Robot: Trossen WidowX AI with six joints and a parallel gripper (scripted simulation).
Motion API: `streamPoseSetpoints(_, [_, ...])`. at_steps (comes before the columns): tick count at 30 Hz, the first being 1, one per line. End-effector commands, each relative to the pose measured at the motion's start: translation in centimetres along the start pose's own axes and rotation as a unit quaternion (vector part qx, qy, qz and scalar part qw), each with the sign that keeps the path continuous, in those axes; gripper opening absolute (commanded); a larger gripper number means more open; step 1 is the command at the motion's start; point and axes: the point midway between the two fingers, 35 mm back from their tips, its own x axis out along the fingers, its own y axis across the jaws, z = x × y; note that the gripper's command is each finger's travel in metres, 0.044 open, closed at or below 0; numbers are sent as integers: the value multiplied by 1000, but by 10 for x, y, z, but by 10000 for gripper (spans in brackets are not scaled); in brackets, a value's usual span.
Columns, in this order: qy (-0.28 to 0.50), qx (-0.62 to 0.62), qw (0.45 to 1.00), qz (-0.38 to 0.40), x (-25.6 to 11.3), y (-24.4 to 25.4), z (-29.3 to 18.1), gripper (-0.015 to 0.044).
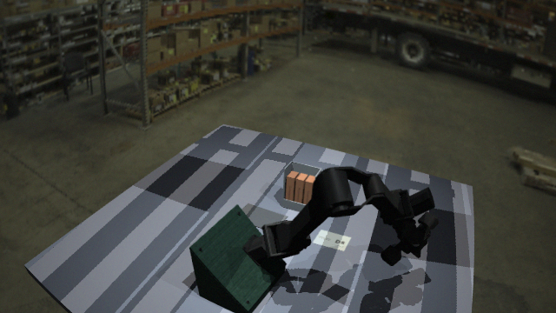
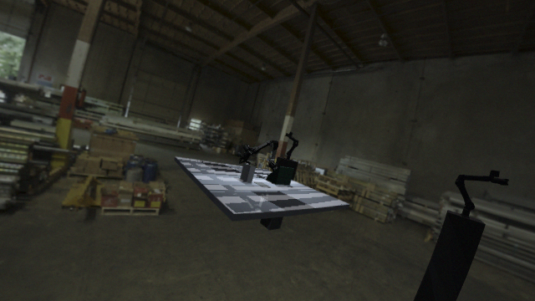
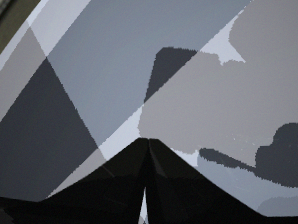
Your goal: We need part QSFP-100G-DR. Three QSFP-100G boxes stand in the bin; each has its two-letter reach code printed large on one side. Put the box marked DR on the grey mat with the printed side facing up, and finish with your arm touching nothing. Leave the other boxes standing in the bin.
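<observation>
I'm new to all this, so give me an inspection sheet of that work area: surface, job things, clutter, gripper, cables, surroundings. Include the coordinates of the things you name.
Surface: table (image 1: 165, 235) (image 2: 251, 215) with a patchwork of light and dark patches.
Job's things: three orange boxes (image 1: 300, 189) standing in the bin (image 1: 297, 204) (image 2: 247, 173); a pale card (image 1: 332, 240) printed "DR" on the table; codes on the boxes unreadable.
Clutter: nothing seen.
Gripper (image 1: 401, 256) (image 3: 147, 148): shut, holding nothing.
Cables: nothing seen.
Surroundings: warehouse shelving (image 1: 145, 87), stacked pallets (image 2: 372, 201), a second arm (image 2: 464, 192) on a pedestal.

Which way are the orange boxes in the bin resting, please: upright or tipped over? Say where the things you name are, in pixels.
Upright: in the top view, three orange boxes (image 1: 300, 189) stand side by side on end inside the bin (image 1: 292, 204).
</observation>
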Motion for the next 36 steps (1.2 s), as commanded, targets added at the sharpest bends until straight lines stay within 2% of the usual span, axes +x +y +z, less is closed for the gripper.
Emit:
streamPoseSetpoints(1, [23,-38,999,6,-4,4,-20,0])
streamPoseSetpoints(18, [122,-226,965,55,-39,18,-115,0])
streamPoseSetpoints(36, [191,-422,875,137,-102,17,-199,0])
